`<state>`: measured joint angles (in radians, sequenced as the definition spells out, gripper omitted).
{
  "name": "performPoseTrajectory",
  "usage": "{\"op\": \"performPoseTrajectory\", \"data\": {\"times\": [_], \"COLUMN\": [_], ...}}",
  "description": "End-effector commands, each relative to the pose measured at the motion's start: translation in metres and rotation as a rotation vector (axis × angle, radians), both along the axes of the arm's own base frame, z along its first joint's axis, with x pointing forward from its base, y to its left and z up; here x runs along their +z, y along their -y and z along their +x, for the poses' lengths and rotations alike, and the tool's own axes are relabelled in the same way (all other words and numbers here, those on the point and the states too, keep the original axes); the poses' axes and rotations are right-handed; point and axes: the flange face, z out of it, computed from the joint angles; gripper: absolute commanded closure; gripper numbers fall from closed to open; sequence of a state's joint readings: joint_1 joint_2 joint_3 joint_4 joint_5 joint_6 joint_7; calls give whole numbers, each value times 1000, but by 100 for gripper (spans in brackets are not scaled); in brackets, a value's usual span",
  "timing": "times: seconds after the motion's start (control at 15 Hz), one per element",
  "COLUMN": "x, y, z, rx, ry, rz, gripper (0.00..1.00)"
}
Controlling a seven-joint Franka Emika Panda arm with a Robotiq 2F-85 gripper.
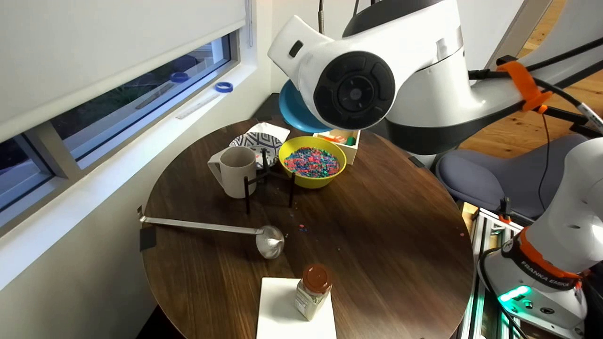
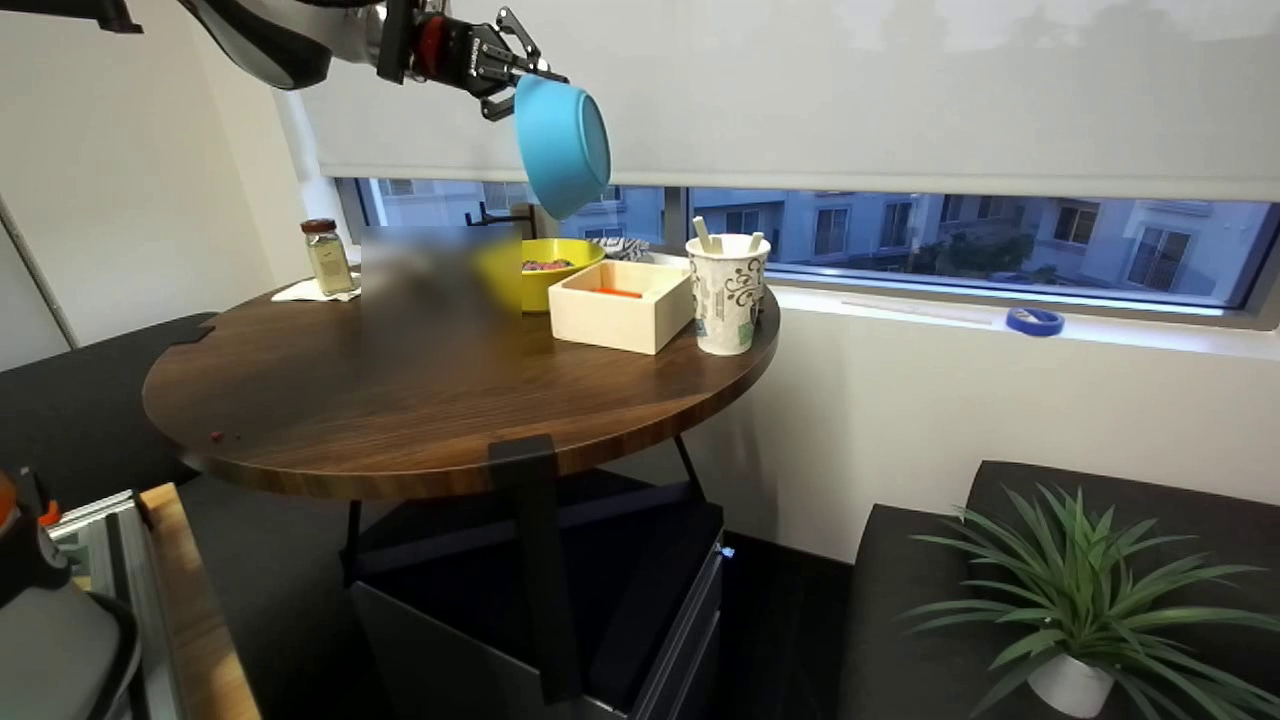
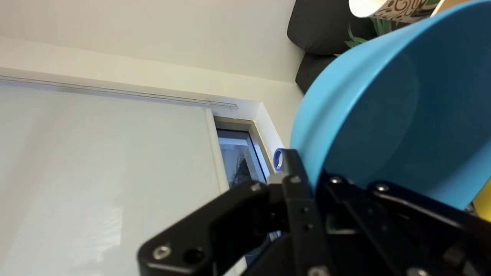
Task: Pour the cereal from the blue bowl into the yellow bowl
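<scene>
The blue bowl is held in the air, tipped steeply on its side, above the far part of the table; it also shows in an exterior view. My gripper is shut on its rim; the gripper also shows in an exterior view. In the wrist view the visible inside of the blue bowl is bare. The yellow bowl stands upright on the table below. The cereal lies in the yellow bowl. The yellow bowl's edge shows in the wrist view.
Around the yellow bowl stand a white mug, a black wire stand, a patterned bowl and a wooden box. A paper cup stands beside the box. A ladle and a spice jar are nearer the front.
</scene>
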<state>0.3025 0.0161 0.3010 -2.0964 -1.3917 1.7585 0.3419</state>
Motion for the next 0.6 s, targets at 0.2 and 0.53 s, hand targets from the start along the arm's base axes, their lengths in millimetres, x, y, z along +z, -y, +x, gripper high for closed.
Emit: {"op": "performPoseTrajectory", "data": {"times": [0.2, 0.53], "x": [13, 45], "y": [2, 18], "z": [-3, -15], "rx": [-1, -97], "ry": [69, -26], "rz": [-4, 192], "gripper": [99, 99]}}
